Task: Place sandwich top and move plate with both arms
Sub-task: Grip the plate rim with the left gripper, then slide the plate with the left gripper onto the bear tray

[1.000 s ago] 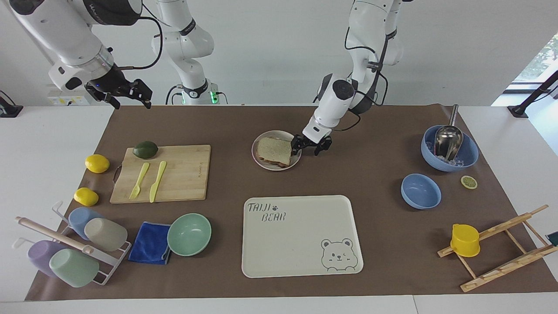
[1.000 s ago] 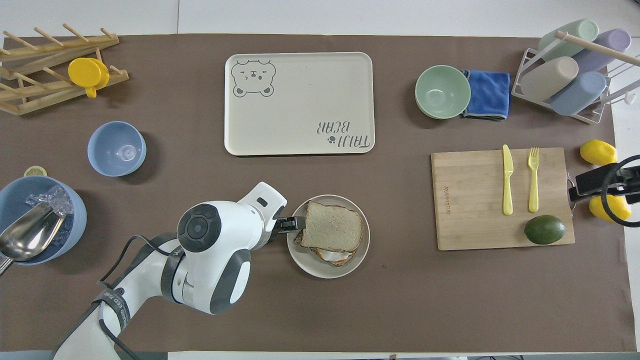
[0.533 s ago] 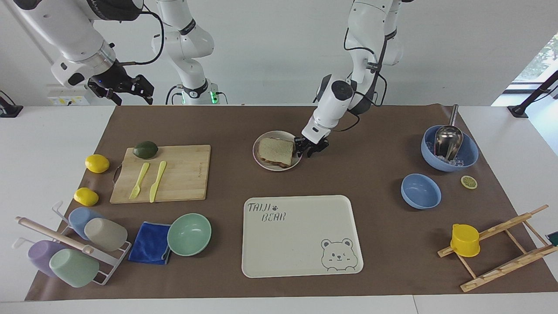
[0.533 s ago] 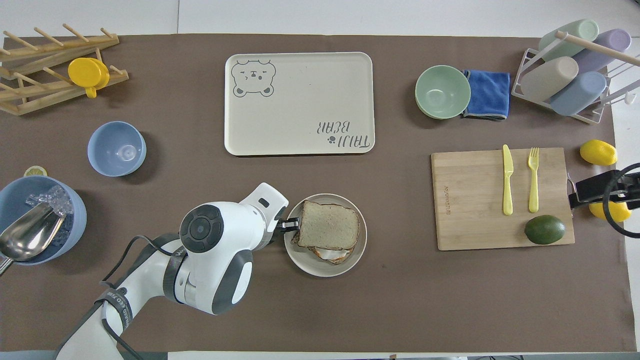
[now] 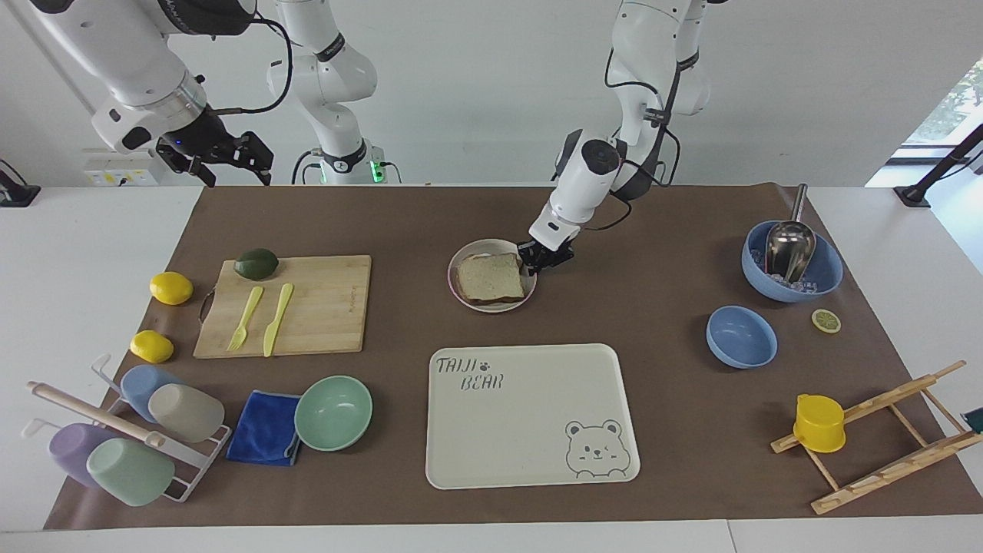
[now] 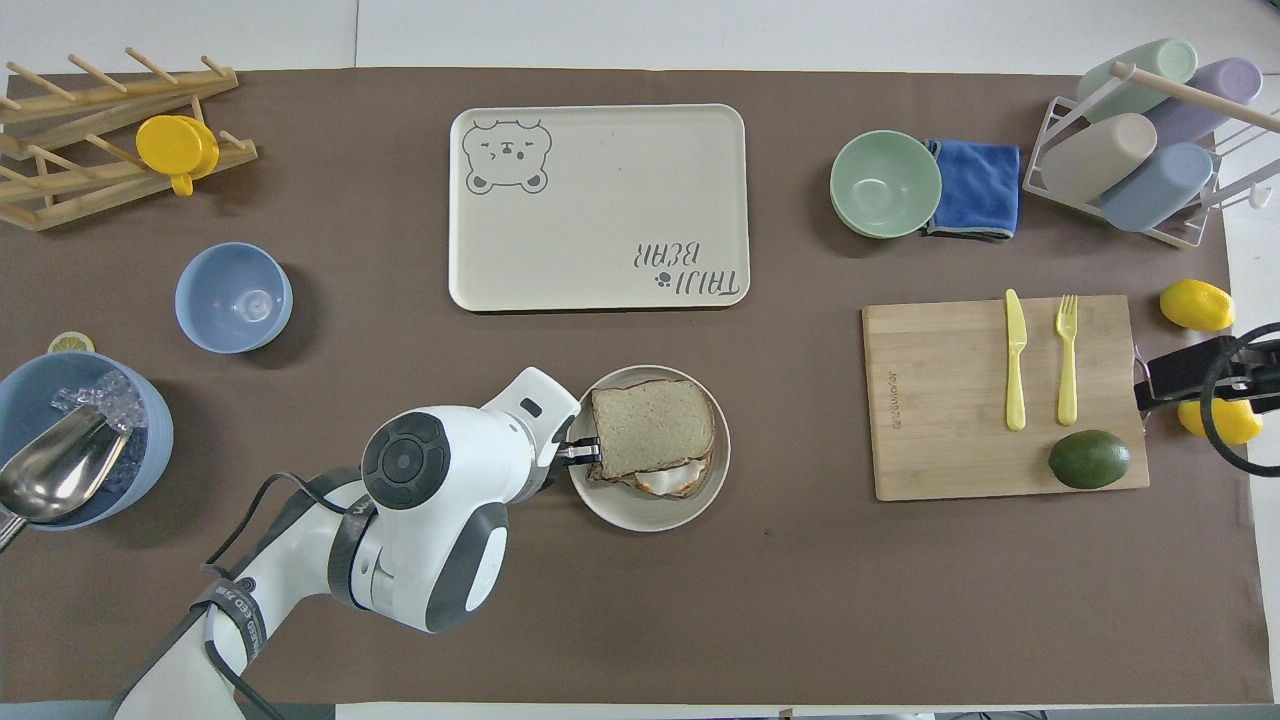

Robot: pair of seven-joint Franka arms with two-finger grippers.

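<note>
My left tool (image 5: 535, 261) clamps the plate (image 5: 492, 306) rim; the sandwich top (image 5: 491, 278) lies beside it. My right tool (image 5: 223, 157) waits, fingers apart, over the worktop (image 5: 430, 215) edge.

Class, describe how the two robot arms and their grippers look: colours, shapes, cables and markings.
Both arms are glossy white, built from rounded jointed segments with dark grey joint caps. Black cables loop along each. The left arm and the right arm, which has a silver wrist ring, each end in a black two-finger gripper: left gripper, right gripper.
</note>
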